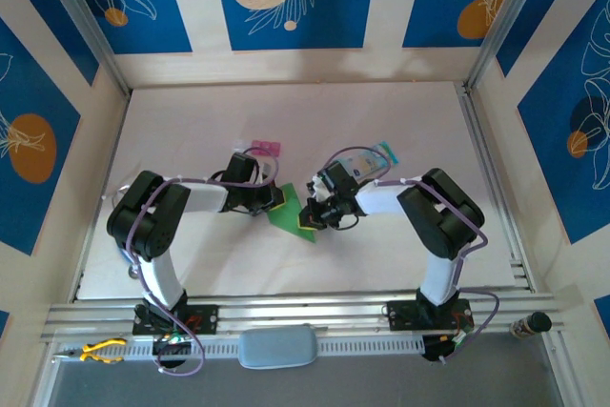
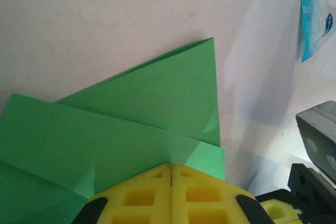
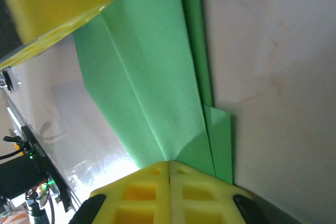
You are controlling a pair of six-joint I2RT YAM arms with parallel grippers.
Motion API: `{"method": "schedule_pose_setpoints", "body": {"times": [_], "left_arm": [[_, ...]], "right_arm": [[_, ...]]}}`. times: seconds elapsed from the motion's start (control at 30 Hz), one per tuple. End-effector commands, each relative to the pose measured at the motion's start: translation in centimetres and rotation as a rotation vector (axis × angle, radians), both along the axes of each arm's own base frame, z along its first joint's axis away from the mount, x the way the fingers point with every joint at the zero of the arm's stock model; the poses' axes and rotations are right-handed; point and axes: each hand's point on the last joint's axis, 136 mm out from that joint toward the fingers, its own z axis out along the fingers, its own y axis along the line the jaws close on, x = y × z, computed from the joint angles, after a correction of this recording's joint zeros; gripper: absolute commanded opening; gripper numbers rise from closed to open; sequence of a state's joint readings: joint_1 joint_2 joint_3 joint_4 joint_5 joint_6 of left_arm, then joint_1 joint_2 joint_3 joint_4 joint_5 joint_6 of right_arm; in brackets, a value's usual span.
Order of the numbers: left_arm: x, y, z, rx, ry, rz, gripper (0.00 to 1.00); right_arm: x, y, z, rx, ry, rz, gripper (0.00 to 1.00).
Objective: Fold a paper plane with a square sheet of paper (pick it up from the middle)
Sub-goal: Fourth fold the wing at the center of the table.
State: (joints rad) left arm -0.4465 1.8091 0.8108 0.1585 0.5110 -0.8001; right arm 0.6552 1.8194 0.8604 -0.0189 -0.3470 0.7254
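Paper sheet (image 2: 147,103), bright green and creased, lies between our grippers. Left gripper (image 2: 170,170) and right gripper (image 3: 169,164) each pinch opposite edges of it, equally near.

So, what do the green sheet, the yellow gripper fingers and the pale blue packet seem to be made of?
The green sheet: thin paper, matte, holding sharp creases and flat layered folds. The yellow fingers: probably moulded plastic, smooth, with square recesses. The pale blue packet: likely plastic film, glossy and printed, though blurred.
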Motion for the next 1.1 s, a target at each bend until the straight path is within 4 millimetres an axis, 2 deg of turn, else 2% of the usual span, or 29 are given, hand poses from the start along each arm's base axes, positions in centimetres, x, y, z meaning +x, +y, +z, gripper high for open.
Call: {"method": "schedule_pose_setpoints", "body": {"times": [0.0,0.2,0.4,0.53,0.67,0.87,0.97,1.07], "left_arm": [[0.3,2.7,-1.4,0.079,0.022,0.025,0.07],[2.3,4.6,-1.4,0.057,-0.010,0.047,0.08],[3.7,6.4,-1.5,0.025,-0.020,0.076,0.09],[4.8,7.6,-0.6,0.025,-0.022,0.113,0.10],[5.7,7.7,1.0,0.047,-0.032,0.113,0.09],[5.3,6.3,4.3,-0.016,-0.062,0.117,0.10],[3.7,4.1,5.5,-0.030,-0.083,0.067,0.10],[1.6,1.5,5.3,-0.027,-0.074,0.000,0.11]], "right_arm": [[-2.4,-2.3,-2.7,-0.089,0.083,-0.001,0.00],[-4.0,-3.7,-4.4,-0.139,0.124,0.007,0.00],[-4.0,-3.4,-4.2,-0.129,0.124,0.017,0.00],[-3.8,-3.2,-3.8,-0.117,0.121,0.022,0.00],[-3.7,-3.0,-3.5,-0.109,0.116,0.023,0.00],[-3.0,-2.3,-2.4,-0.086,0.098,0.018,0.00],[-2.6,-2.0,-1.8,-0.076,0.086,0.007,0.00],[-2.2,-1.7,-1.2,-0.064,0.076,0.000,0.00]]}}
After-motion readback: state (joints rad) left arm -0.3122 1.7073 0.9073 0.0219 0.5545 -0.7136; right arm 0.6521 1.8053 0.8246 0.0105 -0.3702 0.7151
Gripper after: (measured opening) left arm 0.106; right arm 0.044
